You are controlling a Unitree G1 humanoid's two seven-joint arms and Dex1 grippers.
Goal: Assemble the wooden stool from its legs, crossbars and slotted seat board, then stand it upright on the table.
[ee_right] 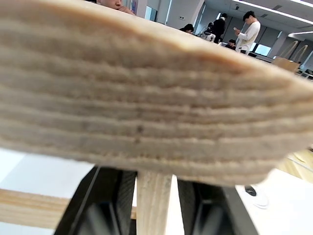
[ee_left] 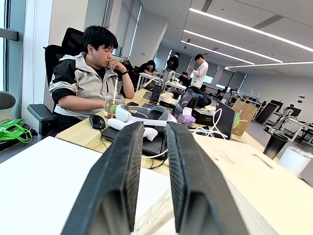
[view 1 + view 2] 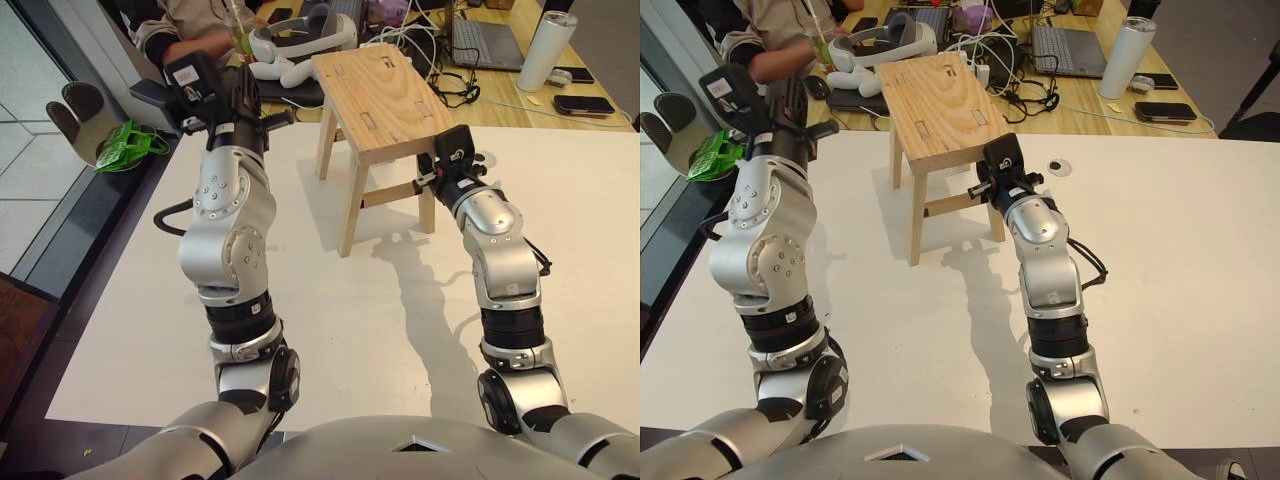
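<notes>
Since the stool (image 3: 385,85) already stands upright on the white table (image 3: 560,250), with legs, crossbars and seat board joined, you look all but finished. Your right gripper (image 1: 154,203) straddles one leg (image 3: 428,212) just under the seat, its fingers spread, with daylight showing on one side (so not clamping, I judge). Your left gripper (image 2: 154,129) hangs left of the stool, fingers slightly parted and holding nothing. What's left is probably just backing the right away.

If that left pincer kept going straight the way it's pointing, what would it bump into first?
Probably the near corner of the stool's seat board, which the left pincer points toward. Height is hard to judge; if it passes over the wood, the white headset comes next.
</notes>
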